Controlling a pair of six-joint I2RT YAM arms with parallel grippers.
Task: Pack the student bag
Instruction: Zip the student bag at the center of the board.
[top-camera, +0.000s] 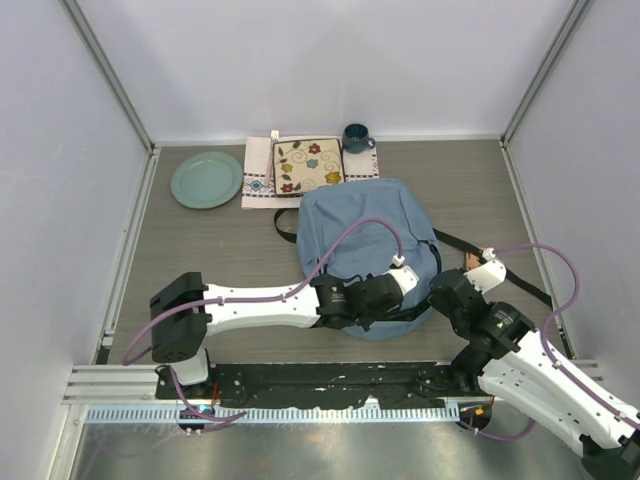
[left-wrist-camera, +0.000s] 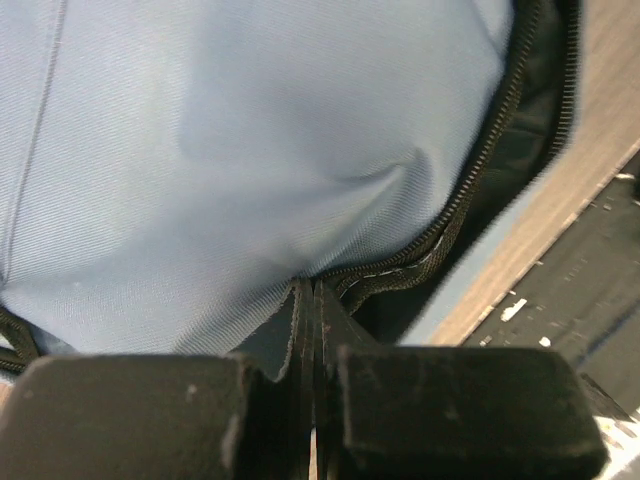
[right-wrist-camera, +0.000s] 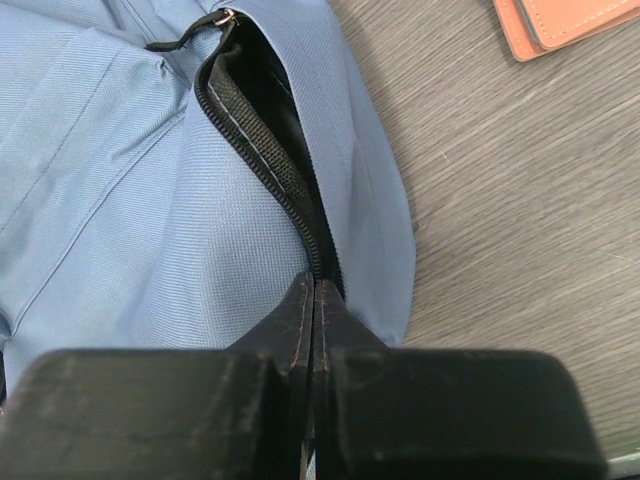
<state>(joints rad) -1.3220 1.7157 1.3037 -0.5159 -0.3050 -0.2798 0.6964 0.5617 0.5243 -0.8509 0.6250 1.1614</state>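
Centrally on the grey wooden table (top-camera: 230, 250) lies the student bag (top-camera: 365, 240), a soft light-blue backpack lying flat. Its far edge reaches the white embroidered cloth mat (top-camera: 258, 180) and its near edge sits between the two arms. A black strap (top-camera: 505, 275) trails from its right side across the table.

The left arm (top-camera: 265, 305) reaches in from the left. The left jaws are clenched on a fold of blue fabric and zipper tape at the bag's near edge, and the left wrist view shows that fold pinched flat between the pads. The right arm (top-camera: 540, 375) reaches in from the right. The right jaws are likewise clenched, gripping the bag's edge where the dark zipper (right-wrist-camera: 270, 170) runs down to the pads.

The zipper stands parted, exposing a dark interior, with its pull (right-wrist-camera: 222, 18) at the far end of the opening.

An orange-brown leather-like item (right-wrist-camera: 560, 25) lies on the table just beside the bag. On the mat rest a square floral plate (top-camera: 308, 165) and a dark blue mug (top-camera: 356, 138). A pale green round plate (top-camera: 206, 179) lies to the left of the mat.
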